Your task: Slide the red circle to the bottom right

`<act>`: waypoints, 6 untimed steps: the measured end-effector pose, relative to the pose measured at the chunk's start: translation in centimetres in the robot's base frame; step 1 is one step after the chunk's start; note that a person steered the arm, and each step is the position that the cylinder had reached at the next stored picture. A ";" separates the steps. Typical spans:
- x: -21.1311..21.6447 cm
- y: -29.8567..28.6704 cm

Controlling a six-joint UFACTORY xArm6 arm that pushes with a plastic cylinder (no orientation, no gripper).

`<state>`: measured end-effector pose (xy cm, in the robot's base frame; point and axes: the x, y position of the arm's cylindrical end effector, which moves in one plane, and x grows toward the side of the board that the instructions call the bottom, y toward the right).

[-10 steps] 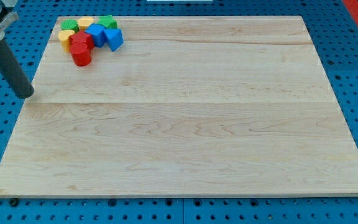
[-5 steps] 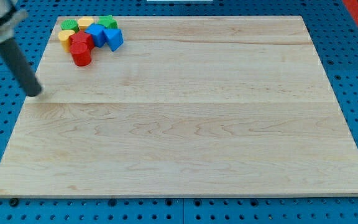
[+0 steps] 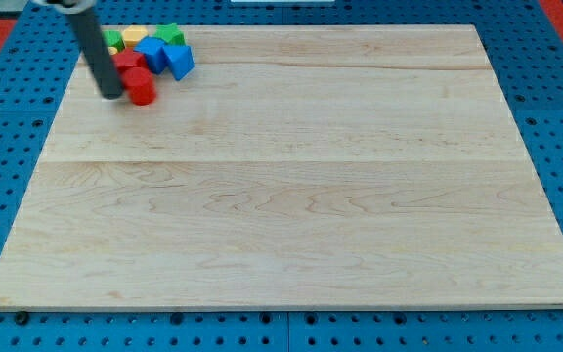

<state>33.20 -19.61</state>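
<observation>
Our tip (image 3: 111, 94) sits touching the red circle (image 3: 142, 90) just to its right, at the tabletop (image 3: 291, 176) top-left corner. No gripper here, so no jaw state. We push steadily down-right, avoiding the blue blocks (image 3: 164, 57) beyond.

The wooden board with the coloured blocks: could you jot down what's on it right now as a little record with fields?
Board: wooden board on a blue pegboard
Cluster: all blocks bunched at the view's top left
Red circle: red circle, at the cluster's lower edge
Other blocks: second red block, two blue blocks, green blocks, two yellow blocks
My tip: my tip, just to the view's left of the red circle
</observation>
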 end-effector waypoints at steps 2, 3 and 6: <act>-2.3 1.9; -3.3 2.9; 9.1 22.0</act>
<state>42.26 2.40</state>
